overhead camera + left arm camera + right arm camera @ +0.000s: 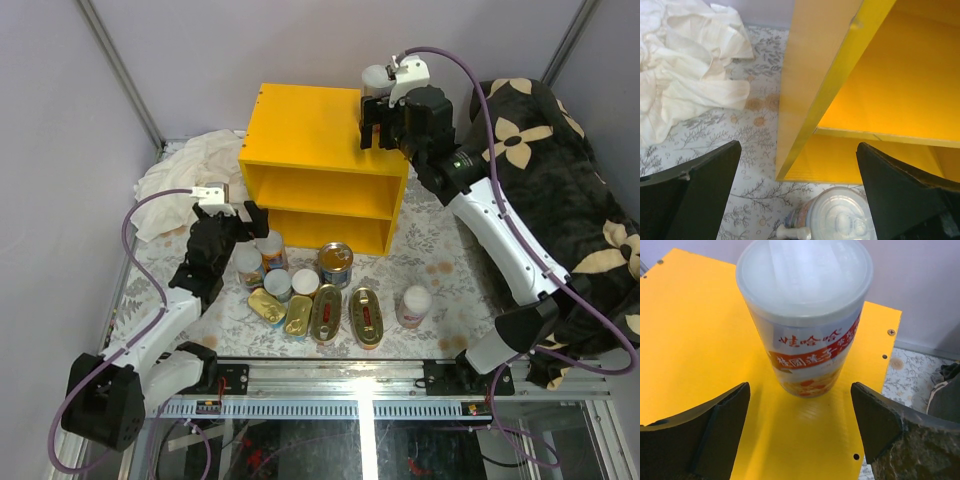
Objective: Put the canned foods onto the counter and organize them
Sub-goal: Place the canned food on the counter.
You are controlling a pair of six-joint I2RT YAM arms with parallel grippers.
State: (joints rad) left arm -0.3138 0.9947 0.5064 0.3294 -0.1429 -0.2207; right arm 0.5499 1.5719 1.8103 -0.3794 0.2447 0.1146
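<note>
The yellow counter (310,135) stands at mid-table. One tall white-lidded can (805,315) with a red label stands upright on its top near the back right corner (375,80). My right gripper (800,430) is open just in front of that can, fingers apart from it, nothing held (376,135). Several canned foods sit on the floral floor in front: white-lidded cans (249,265), a blue-labelled steel can (335,263), gold oval tins (326,312), and a lone white-lidded can (413,305). My left gripper (253,220) hangs open at the counter's front left corner, above a white-lidded can (840,217).
A crumpled white cloth (185,170) lies left of the counter (685,65). A dark flower-patterned blanket (560,180) fills the right side. The counter's two open shelves (890,85) face the arms. A metal rail (340,375) runs along the near edge.
</note>
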